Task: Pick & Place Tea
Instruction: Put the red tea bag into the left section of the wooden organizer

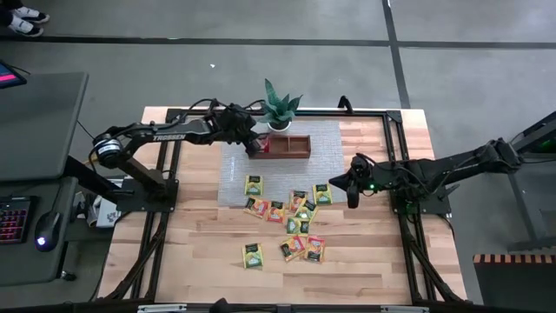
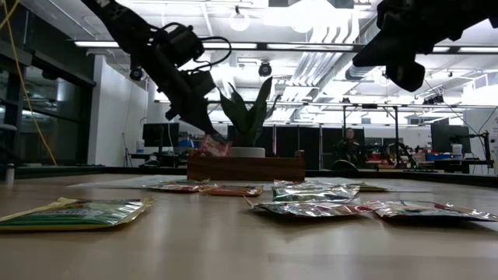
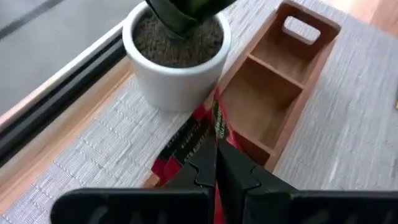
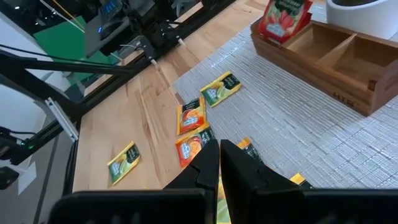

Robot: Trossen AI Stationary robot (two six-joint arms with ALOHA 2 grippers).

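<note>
Left gripper (image 3: 216,163) pinches a red tea packet (image 4: 283,17); right wrist view shows its printed front.

Two dark arms are seen, built of black tubular links joined by thicker rounded joints. On the left arm (image 1: 156,135) a white printed wordmark is carried along the upper link, and a pale ring is fitted at the joint beside the base. Black cables are looped over its wrist. On the right arm (image 1: 434,174) a small green light is shown near the wrist. Each arm is ended by a two-finger gripper: the fingers (image 3: 199,171) are made of matt black plastic, flat-sided and tapered, with stepped, notched edges, and are mounted on a broad black crossbar.
</note>
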